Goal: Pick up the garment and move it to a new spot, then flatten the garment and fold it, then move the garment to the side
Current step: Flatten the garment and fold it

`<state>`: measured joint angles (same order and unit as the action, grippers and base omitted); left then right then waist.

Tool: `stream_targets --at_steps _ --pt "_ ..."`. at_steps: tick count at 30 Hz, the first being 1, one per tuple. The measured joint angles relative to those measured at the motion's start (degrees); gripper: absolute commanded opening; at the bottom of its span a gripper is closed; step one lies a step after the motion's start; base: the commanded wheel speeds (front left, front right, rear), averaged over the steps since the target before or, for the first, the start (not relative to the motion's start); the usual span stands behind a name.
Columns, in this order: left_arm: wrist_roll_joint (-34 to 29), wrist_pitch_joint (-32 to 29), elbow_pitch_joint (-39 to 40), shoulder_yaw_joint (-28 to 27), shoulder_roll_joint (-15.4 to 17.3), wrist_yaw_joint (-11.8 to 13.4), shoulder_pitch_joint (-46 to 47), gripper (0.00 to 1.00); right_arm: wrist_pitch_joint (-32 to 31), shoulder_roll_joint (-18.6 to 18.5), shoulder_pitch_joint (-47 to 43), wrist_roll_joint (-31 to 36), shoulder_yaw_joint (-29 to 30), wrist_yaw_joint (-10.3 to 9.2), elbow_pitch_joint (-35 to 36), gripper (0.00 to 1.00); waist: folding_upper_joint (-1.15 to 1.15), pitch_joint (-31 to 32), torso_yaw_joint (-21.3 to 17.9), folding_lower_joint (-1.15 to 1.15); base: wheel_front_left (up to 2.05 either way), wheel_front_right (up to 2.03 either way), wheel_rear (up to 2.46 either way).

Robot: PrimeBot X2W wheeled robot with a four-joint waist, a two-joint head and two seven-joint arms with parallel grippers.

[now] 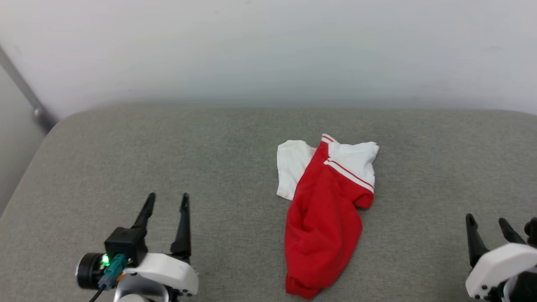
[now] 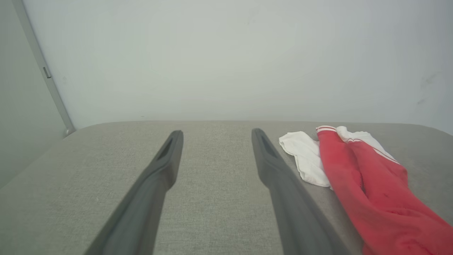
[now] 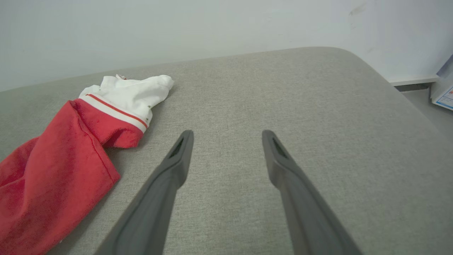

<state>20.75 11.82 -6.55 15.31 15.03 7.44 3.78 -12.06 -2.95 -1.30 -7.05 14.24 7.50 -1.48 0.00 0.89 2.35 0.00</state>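
1. Grey woven upholstery covers the wide cushioned surface, which runs back to a pale wall.
2. Red with white sleeves and striped trim, the garment lies crumpled in a long bunch on the surface, right of centre, between the two grippers and touching neither.
3. Left gripper is at the near left, jaws spread wide, holding nothing.
4. Right gripper is at the near right edge, jaws likewise wide apart and empty.
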Motion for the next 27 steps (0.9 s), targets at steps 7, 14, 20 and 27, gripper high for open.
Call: stream_targets --at_steps 7,14,20,27 --pt "-0.4 1.6 -0.8 1.8 -2.7 -1.3 4.1 1.00 -15.4 -0.2 10.4 -2.2 -4.2 0.00 -5.1 1.00 0.00 -4.1 3.8 0.01 0.00 0.00 0.00" --pt "-0.9 2.8 -3.4 3.4 -5.4 -3.0 7.9 1.00 -30.0 -3.9 19.9 -8.2 -13.6 0.00 -7.8 1.00 0.00 -8.4 8.8 0.01 0.00 0.00 0.00" --pt "-1.4 3.1 -5.0 3.6 -7.1 -4.3 10.4 1.00 -36.8 -5.7 25.8 -10.1 -16.6 0.00 -11.6 1.00 0.00 -11.6 11.9 0.01 0.00 0.00 0.00" --pt "-2.7 3.1 -5.1 2.5 -8.6 -5.4 11.7 1.00 -39.4 -6.2 27.4 -11.0 -17.8 0.00 -15.8 0.00 0.00 -14.1 13.3 0.01 0.00 0.00 0.00"
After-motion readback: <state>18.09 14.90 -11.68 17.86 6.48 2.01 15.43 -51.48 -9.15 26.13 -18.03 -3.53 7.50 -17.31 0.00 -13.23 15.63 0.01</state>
